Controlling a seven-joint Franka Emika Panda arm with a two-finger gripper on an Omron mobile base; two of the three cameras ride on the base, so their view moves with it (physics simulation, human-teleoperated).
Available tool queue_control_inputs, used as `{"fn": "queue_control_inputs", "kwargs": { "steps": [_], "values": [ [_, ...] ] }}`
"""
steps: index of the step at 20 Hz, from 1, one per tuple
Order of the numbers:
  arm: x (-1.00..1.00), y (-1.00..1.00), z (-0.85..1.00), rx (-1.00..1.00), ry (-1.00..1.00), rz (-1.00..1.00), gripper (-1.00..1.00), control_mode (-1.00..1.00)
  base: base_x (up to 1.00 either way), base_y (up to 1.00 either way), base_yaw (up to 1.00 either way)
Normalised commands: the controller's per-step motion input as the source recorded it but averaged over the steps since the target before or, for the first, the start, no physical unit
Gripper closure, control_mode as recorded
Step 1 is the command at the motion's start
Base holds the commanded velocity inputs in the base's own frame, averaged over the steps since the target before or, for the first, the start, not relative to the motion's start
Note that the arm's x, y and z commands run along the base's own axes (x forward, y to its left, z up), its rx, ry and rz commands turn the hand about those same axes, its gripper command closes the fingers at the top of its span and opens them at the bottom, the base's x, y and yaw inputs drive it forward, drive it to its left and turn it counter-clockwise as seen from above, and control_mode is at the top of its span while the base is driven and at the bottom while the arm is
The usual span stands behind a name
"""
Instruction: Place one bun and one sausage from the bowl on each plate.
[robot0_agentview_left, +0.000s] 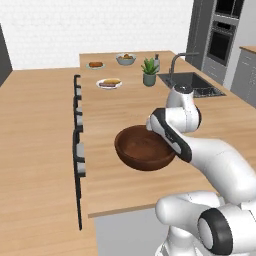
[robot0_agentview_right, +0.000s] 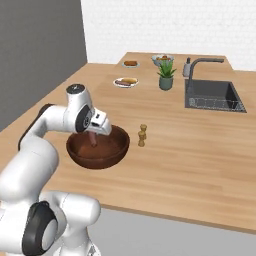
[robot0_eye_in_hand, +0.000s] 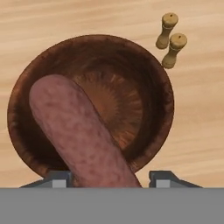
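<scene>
In the hand view the sausage (robot0_eye_in_hand: 81, 135) rises between the two fingers (robot0_eye_in_hand: 57, 178), pinched for carrying over the otherwise empty bowl (robot0_eye_in_hand: 151, 74); the left base view shows the bowl (robot0_agentview_left: 145, 148) near the table's (robot0_agentview_left: 115, 185) front edge, the two plates (robot0_agentview_left: 109, 84) far back; the right base view shows the gripper (robot0_agentview_right: 95, 139) above the bowl.
</scene>
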Motion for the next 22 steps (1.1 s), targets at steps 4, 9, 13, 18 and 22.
{"fn": "queue_control_inputs", "kwargs": {
  "steps": [4, 9, 13, 18, 22],
  "values": [
    [-0.56, 0.0, 0.17, 0.0, 0.04, 0.09, 1.0, -1.0, 0.0, 0.0, 0.0],
    [-0.53, 0.19, 0.36, -0.05, 0.11, 0.1, 1.0, -1.0, 0.0, 0.0, 0.0],
    [-0.59, 0.09, 0.39, -0.12, 0.0, 0.0, 1.0, -1.0, 0.0, 0.0, 0.0],
    [-0.5, 0.0, 0.45, -0.05, 0.0, 0.0, 1.0, -1.0, 0.0, 0.0, 0.0],
    [0.0, 0.0, 0.0, 0.0, 0.0, 0.0, 1.0, 1.0, -0.8, 0.0, 0.0]
  ]
}}
